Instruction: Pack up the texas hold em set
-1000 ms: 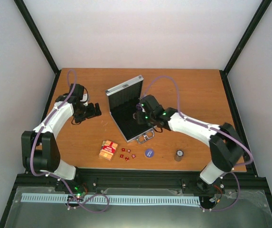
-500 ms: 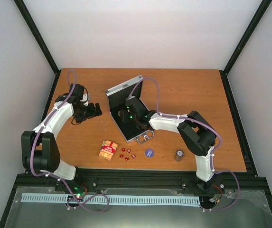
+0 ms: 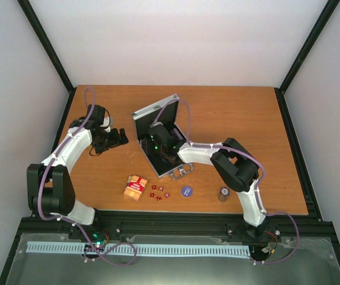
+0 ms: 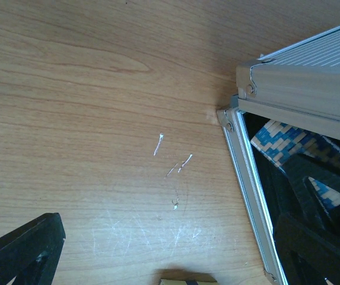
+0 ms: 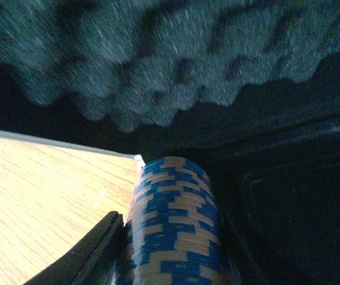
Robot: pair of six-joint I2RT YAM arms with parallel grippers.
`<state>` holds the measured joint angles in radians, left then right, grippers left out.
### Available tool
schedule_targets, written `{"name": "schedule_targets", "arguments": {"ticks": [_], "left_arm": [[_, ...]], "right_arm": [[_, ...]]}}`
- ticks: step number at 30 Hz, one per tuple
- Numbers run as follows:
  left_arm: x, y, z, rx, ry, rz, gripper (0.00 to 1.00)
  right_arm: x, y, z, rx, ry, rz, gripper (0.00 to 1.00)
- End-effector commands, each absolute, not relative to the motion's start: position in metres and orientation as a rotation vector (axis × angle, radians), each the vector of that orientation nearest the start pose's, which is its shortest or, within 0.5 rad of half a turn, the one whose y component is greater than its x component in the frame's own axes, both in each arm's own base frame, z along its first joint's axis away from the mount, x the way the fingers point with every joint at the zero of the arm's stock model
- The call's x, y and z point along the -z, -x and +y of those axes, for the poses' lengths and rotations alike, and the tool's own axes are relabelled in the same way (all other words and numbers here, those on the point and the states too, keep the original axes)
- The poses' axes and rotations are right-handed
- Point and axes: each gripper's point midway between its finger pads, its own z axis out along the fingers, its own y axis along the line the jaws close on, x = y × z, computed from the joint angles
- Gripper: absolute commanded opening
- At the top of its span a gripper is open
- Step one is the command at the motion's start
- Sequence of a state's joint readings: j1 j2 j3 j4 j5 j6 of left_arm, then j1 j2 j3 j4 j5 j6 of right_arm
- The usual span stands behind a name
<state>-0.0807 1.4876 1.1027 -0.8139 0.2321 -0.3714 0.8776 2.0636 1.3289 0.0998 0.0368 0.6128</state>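
Top external view, nearest my side: a short grey-brown cylindrical chip stack, a round blue-purple disc, a scatter of tiny red dice and a flat red-orange card box lie loose on the wooden table, all outside the case. The right arm's lower link passes close beside the grey-brown stack, so I judge a careless pull-back could topple it.

Beyond them sits the small silver aluminium case with black lining, open, its metal handle toward me. The right gripper is down inside it. On the right wrist view its jaws are clamped on a blue-and-cream striped chip stack, which sits deep in the case's corner. The arm hides the rest of the lining, so I cannot tell what else is packed.

My worry is that the chips fan out and spill if I release before the stack is seated. Nothing braces the case either. The left gripper hangs beside it with jaws apart, empty and not touching, so a push from the right arm could slide it.

Farthest, the foam-padded lid stands raised. A bump from the wrist could drop it onto the gripper.
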Motion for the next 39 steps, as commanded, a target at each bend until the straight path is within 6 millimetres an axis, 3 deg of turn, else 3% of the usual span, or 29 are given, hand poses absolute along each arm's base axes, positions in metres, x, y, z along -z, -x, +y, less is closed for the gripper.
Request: {"name": "schedule_targets", "arguments": {"ticks": [1, 8, 13, 16, 21, 25, 28, 33, 39], "left_arm": [[-0.12, -0.334, -0.071, 0.463, 0.351, 2.756, 1.0], [-0.124, -0.336, -0.071, 0.467, 0.346, 2.749, 1.0], [-0.125, -0.336, -0.07, 0.457, 0.344, 2.746, 1.0], [-0.125, -0.335, -0.07, 0.455, 0.344, 2.748, 1.0], [-0.127, -0.334, -0.07, 0.456, 0.341, 2.747, 1.0], [-0.126, -0.334, -0.07, 0.459, 0.342, 2.754, 1.0], [-0.127, -0.335, -0.069, 0.451, 0.343, 2.756, 1.0], [-0.132, -0.339, -0.069, 0.451, 0.346, 2.746, 1.0], [-0.129, -0.338, -0.071, 0.463, 0.349, 2.756, 1.0]], "right_arm": [[-0.103, -0.372, 0.448, -0.807, 0.252, 2.229, 0.06], [-0.098, -0.375, 0.443, -0.747, 0.247, 2.25, 0.5], [-0.104, -0.374, 0.443, -0.733, 0.267, 2.246, 0.63], [-0.111, -0.375, 0.441, -0.719, 0.279, 2.238, 0.63], [-0.126, -0.37, 0.42, -0.622, 0.27, 2.257, 0.7], [-0.128, -0.356, 0.384, -0.448, 0.296, 2.342, 0.73], [-0.131, -0.338, 0.345, -0.302, 0.297, 2.412, 0.77], [-0.107, -0.284, 0.259, 0.076, 0.308, 2.656, 0.8], [-0.086, -0.206, 0.174, 0.255, 0.204, 2.907, 0.81]]}}
